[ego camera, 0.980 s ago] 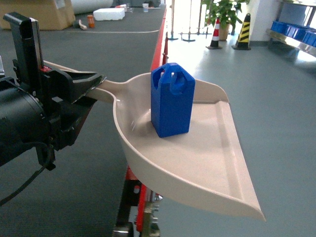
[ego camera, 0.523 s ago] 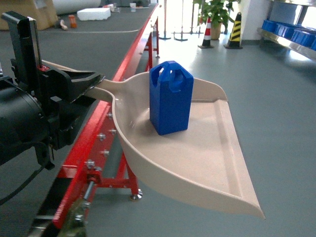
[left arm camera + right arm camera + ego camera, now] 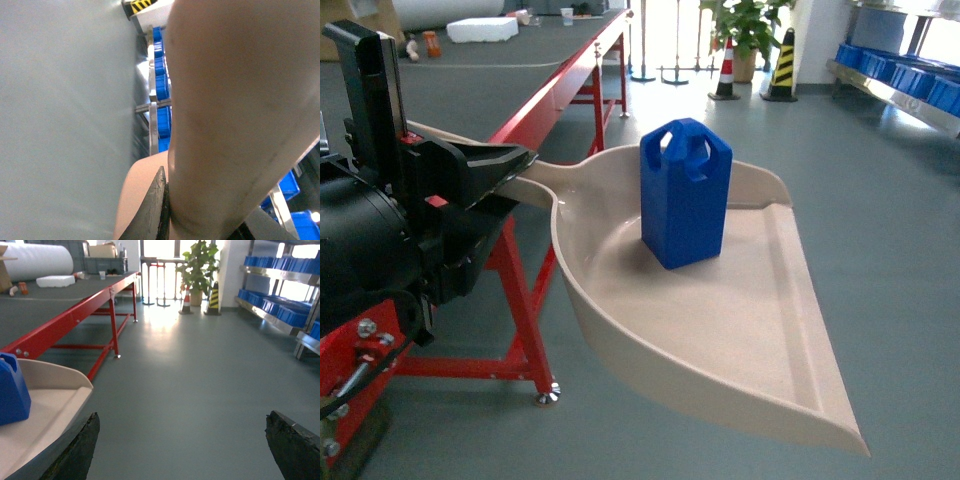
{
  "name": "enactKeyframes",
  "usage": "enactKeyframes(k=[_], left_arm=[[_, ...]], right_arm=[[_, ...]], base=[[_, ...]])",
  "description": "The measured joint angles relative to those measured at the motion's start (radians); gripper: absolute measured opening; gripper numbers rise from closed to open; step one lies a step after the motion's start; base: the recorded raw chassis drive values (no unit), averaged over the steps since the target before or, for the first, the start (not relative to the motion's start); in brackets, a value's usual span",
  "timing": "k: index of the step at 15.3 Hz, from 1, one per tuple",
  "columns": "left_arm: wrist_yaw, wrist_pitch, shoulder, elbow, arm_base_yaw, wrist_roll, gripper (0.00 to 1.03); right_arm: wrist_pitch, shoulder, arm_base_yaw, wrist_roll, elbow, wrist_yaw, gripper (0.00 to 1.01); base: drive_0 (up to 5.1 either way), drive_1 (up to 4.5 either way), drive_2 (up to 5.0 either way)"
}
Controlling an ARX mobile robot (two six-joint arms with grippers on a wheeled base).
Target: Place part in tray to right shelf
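The beige tray point(image 3: 720, 320) hangs in the air across the middle of the head view, its stub handle point(image 3: 535, 185) clamped by my left gripper point(image 3: 510, 168), which is shut on it. The blue part point(image 3: 686, 190) stands upright in the tray near its back wall. In the left wrist view the handle point(image 3: 240, 100) fills the right-centre of the frame, with one dark finger point(image 3: 156, 205) pressed against it. My right gripper point(image 3: 182, 445) is open and empty over the floor, with the tray point(image 3: 45, 415) and part point(image 3: 12, 390) just to its left. The right shelf point(image 3: 895, 85) point(image 3: 270, 310) stands far off on the right, holding blue crates.
A long red-framed table point(image 3: 545, 95) point(image 3: 75, 315) runs along the left. A striped cone point(image 3: 724, 70), a black-yellow bollard point(image 3: 780, 65) and a potted plant point(image 3: 745, 20) stand at the far end. Grey floor point(image 3: 200, 380) lies between the table and the shelf.
The whole view has swung right: the red table slid from under the tray off to the left, and more floor and shelf show. The tray stays gripped; the part sits slightly further right.
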Motion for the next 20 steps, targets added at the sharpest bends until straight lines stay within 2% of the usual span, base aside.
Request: enactKeyframes(k=[20], left_arm=[[-0.003,-0.005,0.000,-0.001,0.000,0.002,0.17]], right_arm=[[-0.003,0.006,0.000,0.000,-0.003,0.002,0.98]], base=[[5.0,-2.42,-2.4]])
